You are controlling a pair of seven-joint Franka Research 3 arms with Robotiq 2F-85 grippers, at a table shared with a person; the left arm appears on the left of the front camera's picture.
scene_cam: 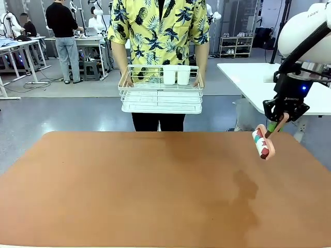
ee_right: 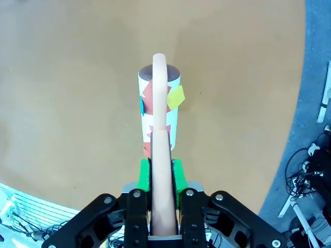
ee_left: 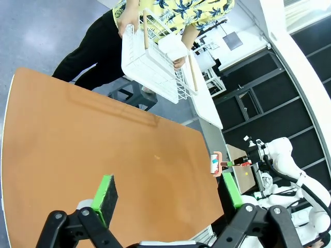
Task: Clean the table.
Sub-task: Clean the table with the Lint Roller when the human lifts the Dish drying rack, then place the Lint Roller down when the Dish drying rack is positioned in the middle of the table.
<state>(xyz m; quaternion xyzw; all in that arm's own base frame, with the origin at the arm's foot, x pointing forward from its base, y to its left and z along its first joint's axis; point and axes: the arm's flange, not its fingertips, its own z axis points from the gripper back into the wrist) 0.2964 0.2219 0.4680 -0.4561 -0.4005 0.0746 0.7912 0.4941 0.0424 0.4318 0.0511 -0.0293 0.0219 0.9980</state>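
Observation:
The table [scene_cam: 129, 191] has a bare reddish-brown top. Above its far right corner my right gripper [scene_cam: 276, 125] is shut on the pink handle of a lint roller [scene_cam: 261, 142], which hangs just off the surface. In the right wrist view the roller [ee_right: 159, 103] points away from the gripper [ee_right: 161, 173], and its white drum has coloured paper scraps stuck to it. In the left wrist view my left gripper [ee_left: 166, 186] stands open over the table [ee_left: 77, 144] with nothing between its green pads. The roller [ee_left: 214, 164] shows small at the far edge.
A person stands at the far side holding a white wire basket [scene_cam: 160, 95] with two white cups in it, above the table edge. A white-topped table [scene_cam: 258, 82] stands behind at the right. A darker patch [scene_cam: 243, 191] lies on the brown top.

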